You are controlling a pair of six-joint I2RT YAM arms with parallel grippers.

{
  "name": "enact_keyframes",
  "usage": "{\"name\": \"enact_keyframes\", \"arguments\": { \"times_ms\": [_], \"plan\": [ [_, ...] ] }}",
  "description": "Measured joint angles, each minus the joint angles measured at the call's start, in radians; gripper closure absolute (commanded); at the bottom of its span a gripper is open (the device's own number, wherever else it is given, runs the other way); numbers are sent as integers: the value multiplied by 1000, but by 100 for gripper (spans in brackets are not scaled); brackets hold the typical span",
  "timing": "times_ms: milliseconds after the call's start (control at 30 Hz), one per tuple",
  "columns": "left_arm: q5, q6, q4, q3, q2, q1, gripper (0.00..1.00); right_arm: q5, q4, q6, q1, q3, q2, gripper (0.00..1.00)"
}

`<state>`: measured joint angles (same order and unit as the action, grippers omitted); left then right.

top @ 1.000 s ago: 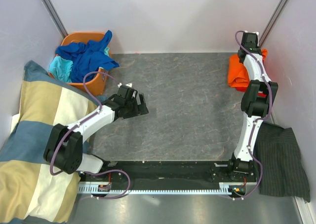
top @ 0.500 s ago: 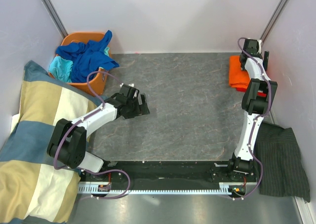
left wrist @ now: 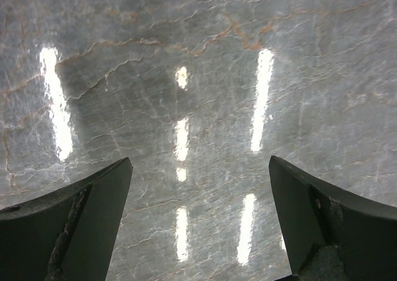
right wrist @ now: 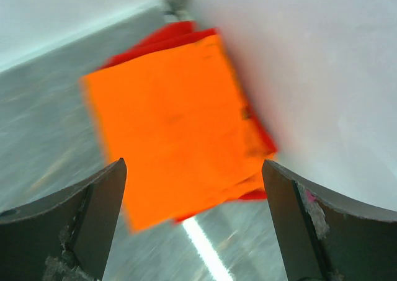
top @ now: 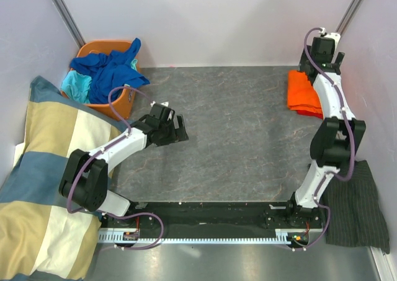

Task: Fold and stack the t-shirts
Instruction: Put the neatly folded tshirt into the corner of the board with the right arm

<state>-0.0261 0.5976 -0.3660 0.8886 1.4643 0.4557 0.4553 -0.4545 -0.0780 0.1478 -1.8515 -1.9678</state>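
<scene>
The table (left wrist: pixel 198 76) is glossy, grey and marbled like stone — light streaks mirror in it. The orange shirt (right wrist: pixel 173 126) and red shirt (right wrist: pixel 173 31) are soft matt cloth. The left end effector (left wrist: pixel 200 169) has matt black plastic fingers (left wrist: pixel 80 225), scuffed. The basket (top: pixel 102 46) — smooth plastic.

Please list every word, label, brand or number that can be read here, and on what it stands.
None can be read.
The orange t-shirt, the orange basket and the checked blanket show no print.
A small tag on the base rail is too small to read.
</scene>
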Motion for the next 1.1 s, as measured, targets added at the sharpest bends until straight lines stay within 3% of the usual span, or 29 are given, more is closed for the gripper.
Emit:
{"name": "enact_keyframes", "arguments": {
  "times_ms": [233,500,733,933,1100],
  "plan": [
    [30,-13,10,27,-50,0,0,-108,112,-165,-187,508,436,2],
    [100,-51,73,-87,-325,0,0,-156,98,-304,-321,933,890,2],
    [178,-67,92,-249,-612,0,0,-174,8,-343,-379,980,1215,2],
    [226,-66,88,-352,-839,0,0,-150,-76,-318,-380,982,1340,2],
    [260,-64,74,-376,-932,2,0,-140,-103,-306,-380,1001,1398,2]
  ]
}}
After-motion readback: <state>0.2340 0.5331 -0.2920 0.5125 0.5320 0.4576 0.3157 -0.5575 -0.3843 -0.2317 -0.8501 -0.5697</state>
